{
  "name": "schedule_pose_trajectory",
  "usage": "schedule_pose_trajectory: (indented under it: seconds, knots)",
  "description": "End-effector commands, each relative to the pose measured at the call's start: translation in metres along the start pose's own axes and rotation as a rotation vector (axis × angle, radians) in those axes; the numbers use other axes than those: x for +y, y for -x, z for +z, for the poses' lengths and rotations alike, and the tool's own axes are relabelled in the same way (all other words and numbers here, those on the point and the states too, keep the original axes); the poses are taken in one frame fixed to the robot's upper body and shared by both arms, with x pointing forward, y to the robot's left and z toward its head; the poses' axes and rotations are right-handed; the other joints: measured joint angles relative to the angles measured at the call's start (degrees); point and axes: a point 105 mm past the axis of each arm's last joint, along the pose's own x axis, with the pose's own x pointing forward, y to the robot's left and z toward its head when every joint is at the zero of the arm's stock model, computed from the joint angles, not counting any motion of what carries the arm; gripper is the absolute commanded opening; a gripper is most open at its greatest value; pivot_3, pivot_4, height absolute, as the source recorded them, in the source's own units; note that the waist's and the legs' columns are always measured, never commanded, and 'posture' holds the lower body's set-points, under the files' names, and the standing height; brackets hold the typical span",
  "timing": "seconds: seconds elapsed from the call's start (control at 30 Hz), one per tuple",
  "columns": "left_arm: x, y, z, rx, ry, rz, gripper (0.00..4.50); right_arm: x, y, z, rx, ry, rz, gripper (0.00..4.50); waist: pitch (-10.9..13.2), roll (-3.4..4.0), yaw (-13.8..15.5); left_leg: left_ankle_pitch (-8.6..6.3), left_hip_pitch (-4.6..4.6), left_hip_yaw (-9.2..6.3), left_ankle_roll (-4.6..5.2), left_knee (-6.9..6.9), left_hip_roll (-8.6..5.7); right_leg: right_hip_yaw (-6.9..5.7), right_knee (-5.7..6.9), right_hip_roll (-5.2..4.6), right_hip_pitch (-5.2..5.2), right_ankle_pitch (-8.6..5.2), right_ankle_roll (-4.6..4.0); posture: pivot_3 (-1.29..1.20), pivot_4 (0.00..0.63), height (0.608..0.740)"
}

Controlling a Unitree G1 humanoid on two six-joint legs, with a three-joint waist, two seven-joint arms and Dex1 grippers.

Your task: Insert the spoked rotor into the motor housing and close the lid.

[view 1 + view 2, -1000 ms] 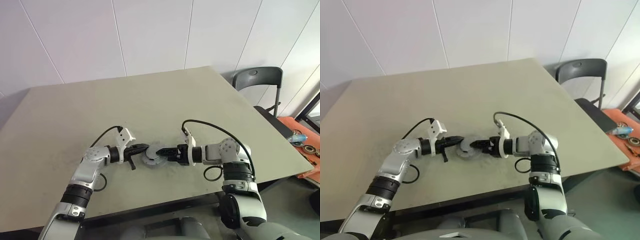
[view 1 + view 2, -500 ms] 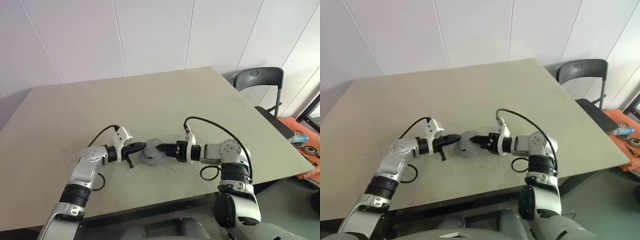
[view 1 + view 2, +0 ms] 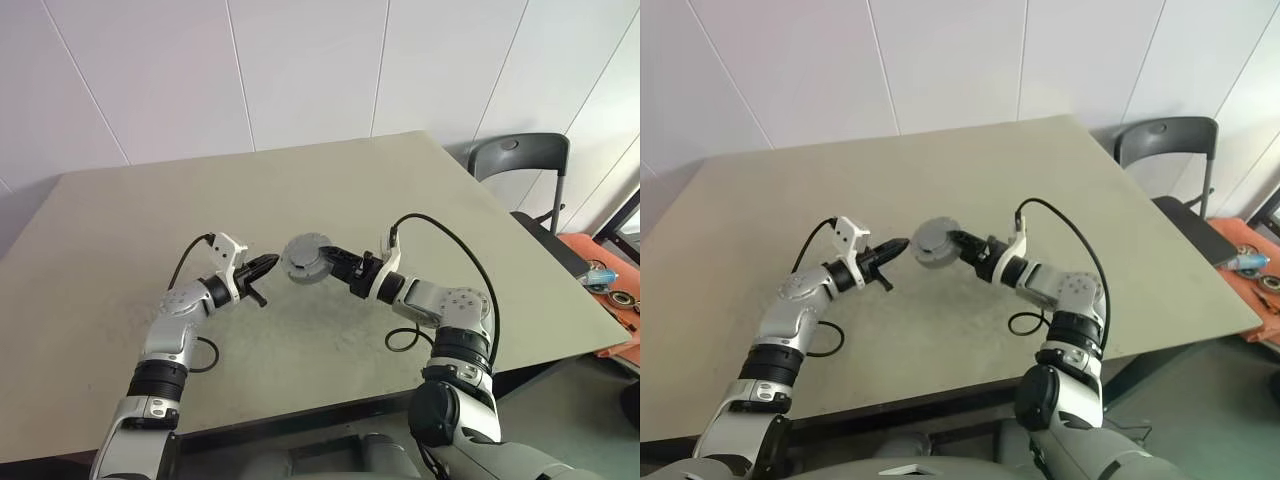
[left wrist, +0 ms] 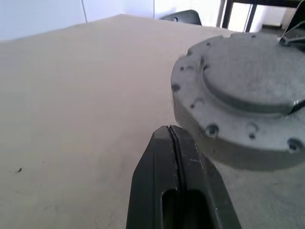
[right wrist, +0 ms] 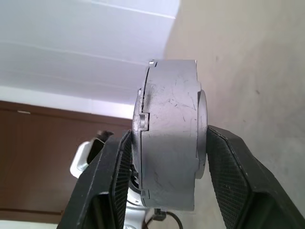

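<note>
Jaws first: the right gripper (image 5: 164, 157) is clamped across a grey round housing (image 3: 303, 260), one black pad on each flat face, and it holds the piece up off the table (image 3: 330, 190), roughly flat. On the left, the left gripper (image 4: 174, 138) is pressed fully shut, its two fingers meeting in a thin seam, nothing between them.

No brand, label or lettering shows on the housing; the left wrist view gives only a matte grey face with a raised round centre and a ring of small holes near the rim. From the right wrist view its side wall looks scratched, with a seam line and a small notch near one face.

Both forearms reach in over the middle of the table and angle toward each other, grippers roughly level. Left fingertips (image 3: 270, 262) point at the housing's rim, just beside it, and whether they touch is hard to tell. A grey chair (image 3: 520, 160) stands past the table's far right corner.
</note>
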Motion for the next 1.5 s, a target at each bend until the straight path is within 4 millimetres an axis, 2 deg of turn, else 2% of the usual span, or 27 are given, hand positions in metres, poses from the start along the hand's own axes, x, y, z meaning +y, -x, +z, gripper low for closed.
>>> schedule_pose_trajectory:
  seconds: [0.03,0.27,0.6,0.87,0.97,1.07,1.17,1.3,1.5]
  knots:
    - [0.003,0.003,0.018,-0.077,0.032,0.020,0.00,0.035,-0.013,0.005,-0.037,0.028,0.140,2.06,0.00,0.00,-0.11,0.00,0.00,0.00,0.00,0.00,0.00,0.00,0.00,0.00,0.00,0.00,0.00,0.00,0.000,0.740]
    - [0.000,0.003,0.015,-0.086,0.077,0.047,0.00,0.044,-0.017,0.016,-0.133,-0.030,0.204,2.06,0.00,0.01,-0.10,0.00,0.00,0.01,0.00,0.01,0.00,0.02,0.02,0.01,-0.01,0.00,0.00,0.00,0.000,0.740]
    - [-0.002,-0.004,0.016,-0.092,0.075,0.057,0.00,0.062,-0.017,0.018,-0.178,-0.089,0.320,2.06,0.00,0.01,-0.08,0.00,0.01,0.04,0.00,0.01,0.01,0.04,0.02,0.03,0.00,0.01,-0.01,0.00,0.000,0.740]
    - [-0.004,-0.007,0.016,-0.100,0.082,0.064,0.00,0.067,-0.019,0.021,-0.205,-0.121,0.359,2.06,0.00,0.01,-0.21,0.00,0.02,0.06,0.01,0.01,0.01,0.06,0.03,0.04,0.01,0.01,-0.02,0.00,0.000,0.740]
    - [-0.004,-0.009,0.021,-0.149,0.161,0.082,0.00,0.073,-0.021,0.023,-0.210,-0.121,0.385,2.06,0.00,0.01,-0.09,0.00,0.02,0.06,0.01,0.02,0.02,0.06,0.04,0.05,0.01,0.01,-0.02,0.00,0.000,0.740]
    - [-0.004,-0.010,0.040,-0.272,0.315,0.078,0.00,0.079,-0.023,0.024,-0.204,-0.113,0.409,2.06,0.00,0.00,-0.10,0.00,0.01,0.06,0.01,0.05,0.02,0.07,0.03,0.03,0.02,0.02,-0.02,0.00,0.000,0.740]
    - [-0.005,-0.011,0.050,-0.335,0.433,0.063,0.00,0.080,-0.026,0.023,-0.196,-0.105,0.409,2.06,0.00,0.00,-0.14,0.00,0.01,0.07,0.01,0.06,0.02,0.08,0.03,0.04,0.02,0.02,-0.02,0.00,0.000,0.740]
    - [-0.018,-0.013,0.057,-0.367,0.545,-0.010,0.87,0.079,-0.029,0.022,-0.190,-0.100,0.404,2.06,0.00,0.00,-0.16,0.00,0.03,0.09,0.01,0.06,0.02,0.08,0.03,0.05,0.04,0.02,-0.02,0.00,0.000,0.740]
    - [-0.021,-0.009,0.067,-0.421,0.679,-0.067,2.90,0.078,-0.028,0.021,-0.188,-0.092,0.403,2.05,0.00,0.00,-0.20,0.00,0.03,0.10,0.01,0.07,0.01,0.09,0.03,0.07,0.04,0.02,-0.02,0.00,0.000,0.740]
